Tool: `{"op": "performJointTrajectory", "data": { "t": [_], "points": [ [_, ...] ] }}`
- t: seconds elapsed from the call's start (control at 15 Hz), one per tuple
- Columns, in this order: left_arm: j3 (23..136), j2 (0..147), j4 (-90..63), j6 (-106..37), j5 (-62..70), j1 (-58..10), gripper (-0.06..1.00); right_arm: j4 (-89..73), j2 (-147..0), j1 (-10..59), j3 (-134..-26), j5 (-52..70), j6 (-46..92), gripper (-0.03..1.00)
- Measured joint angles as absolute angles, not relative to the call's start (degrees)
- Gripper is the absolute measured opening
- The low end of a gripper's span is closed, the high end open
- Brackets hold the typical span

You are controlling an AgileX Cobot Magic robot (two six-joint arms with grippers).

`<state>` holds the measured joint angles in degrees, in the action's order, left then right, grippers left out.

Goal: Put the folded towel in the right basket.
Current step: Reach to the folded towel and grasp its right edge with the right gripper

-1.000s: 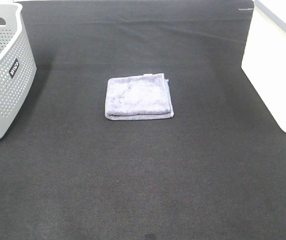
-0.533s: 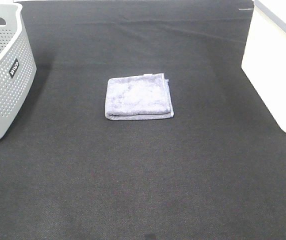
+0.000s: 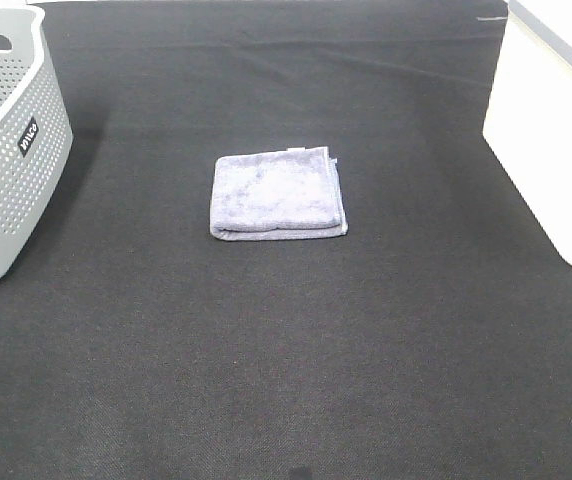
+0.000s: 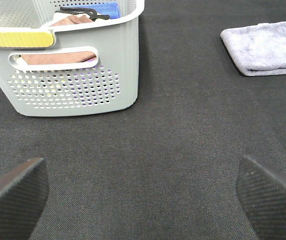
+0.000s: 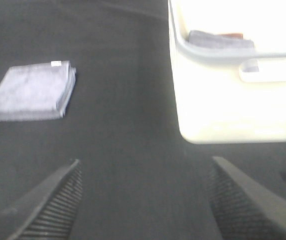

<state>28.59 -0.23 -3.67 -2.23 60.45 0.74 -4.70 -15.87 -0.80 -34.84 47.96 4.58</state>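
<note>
Right pincer (image 5: 145,200) spread; folded towel (image 5: 30,92) well apart.

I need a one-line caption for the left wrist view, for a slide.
Left gripper, fingers open above the black mat, faces a grey basket and the folded towel.

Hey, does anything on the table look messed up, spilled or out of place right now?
Nothing stands out. The folded towel lies flat and tidy on the black mat, clear of both baskets. The grey basket on the left and the white basket on the right both stand upright, with nothing spilled around them.
</note>
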Motion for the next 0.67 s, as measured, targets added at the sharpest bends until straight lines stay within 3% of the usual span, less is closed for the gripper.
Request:
{"op": "performJointTrajectory", "data": {
  "t": [0.33,0.67],
  "points": [
    [28.6,-0.2,-3.7,-2.2,60.4,0.7,0.97,-5.4,-43.4,-0.8,-48.3,42.7,4.6,0.67],
    [28.6,-0.2,-3.7,-2.2,60.4,0.7,0.97,-5.5,-69.2,-0.8,-67.3,46.4,8.0,0.67]
  ]
}}
